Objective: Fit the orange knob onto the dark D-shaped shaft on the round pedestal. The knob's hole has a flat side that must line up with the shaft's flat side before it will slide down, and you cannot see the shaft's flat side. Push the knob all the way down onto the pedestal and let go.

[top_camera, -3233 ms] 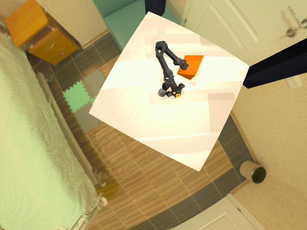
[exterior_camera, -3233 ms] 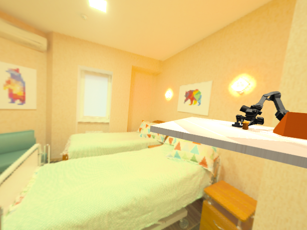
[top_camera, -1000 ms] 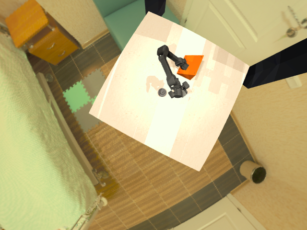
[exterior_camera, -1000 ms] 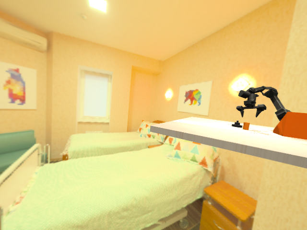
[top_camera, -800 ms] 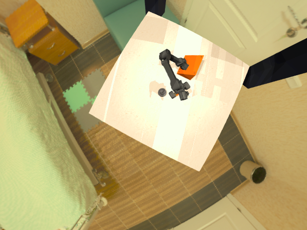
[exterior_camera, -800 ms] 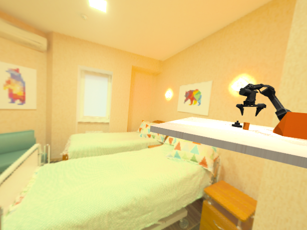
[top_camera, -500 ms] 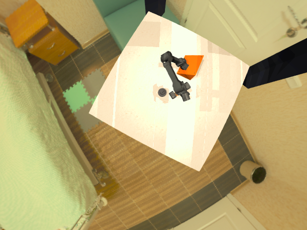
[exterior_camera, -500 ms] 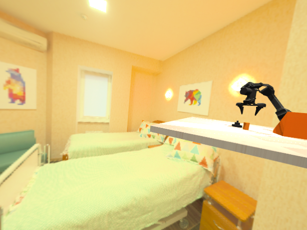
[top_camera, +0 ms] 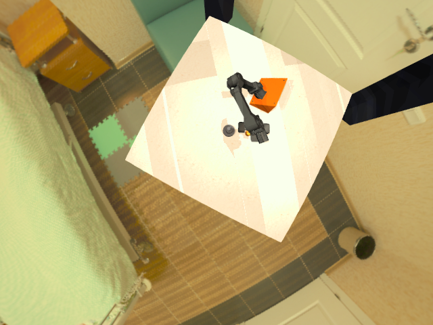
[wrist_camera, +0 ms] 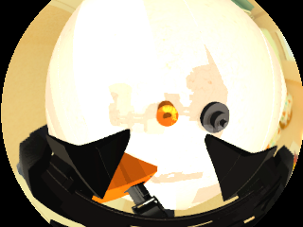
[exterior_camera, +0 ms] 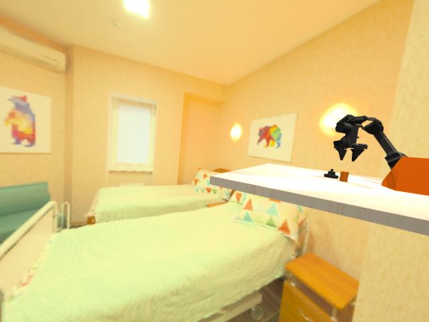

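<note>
Top view: orange knob [top_camera: 247, 133] [exterior_camera: 344, 176] [wrist_camera: 167, 113] mostly hidden beneath the gripper [top_camera: 254, 132] [exterior_camera: 347, 160] [wrist_camera: 168, 136]. Exterior view: orange base block [top_camera: 272, 91] [exterior_camera: 410, 174] [wrist_camera: 133, 176] and table [top_camera: 210, 175] [exterior_camera: 277, 180] [wrist_camera: 123, 61] cut off by right edge. Wrist view: knob hole's flat side too small to resolve.
</note>
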Robot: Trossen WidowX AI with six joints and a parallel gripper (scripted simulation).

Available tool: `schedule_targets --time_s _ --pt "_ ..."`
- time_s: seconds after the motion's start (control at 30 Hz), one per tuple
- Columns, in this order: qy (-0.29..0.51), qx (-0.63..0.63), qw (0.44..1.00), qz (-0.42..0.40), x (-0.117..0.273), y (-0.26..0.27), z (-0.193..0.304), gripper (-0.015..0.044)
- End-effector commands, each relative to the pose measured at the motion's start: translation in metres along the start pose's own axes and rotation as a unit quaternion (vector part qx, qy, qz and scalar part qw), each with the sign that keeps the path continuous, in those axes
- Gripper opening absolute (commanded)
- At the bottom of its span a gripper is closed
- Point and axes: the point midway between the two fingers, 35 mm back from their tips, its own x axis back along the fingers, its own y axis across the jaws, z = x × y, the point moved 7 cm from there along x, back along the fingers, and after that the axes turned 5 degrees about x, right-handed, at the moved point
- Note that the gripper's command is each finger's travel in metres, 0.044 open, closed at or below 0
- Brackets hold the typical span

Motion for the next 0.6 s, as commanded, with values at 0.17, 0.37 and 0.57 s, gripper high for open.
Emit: schedule_targets --time_s 0.17,0.37,0.57 --pt "0.000 -0.197 0.980 0.004 0.000 -0.001 0.000 0.0440" --pt "0.000 -0.197 0.980 0.004 0.000 -0.001 0.000 0.0440" --pt "0.000 -0.224 0.975 0.005 -0.035 -0.001 0.000 0.0440"
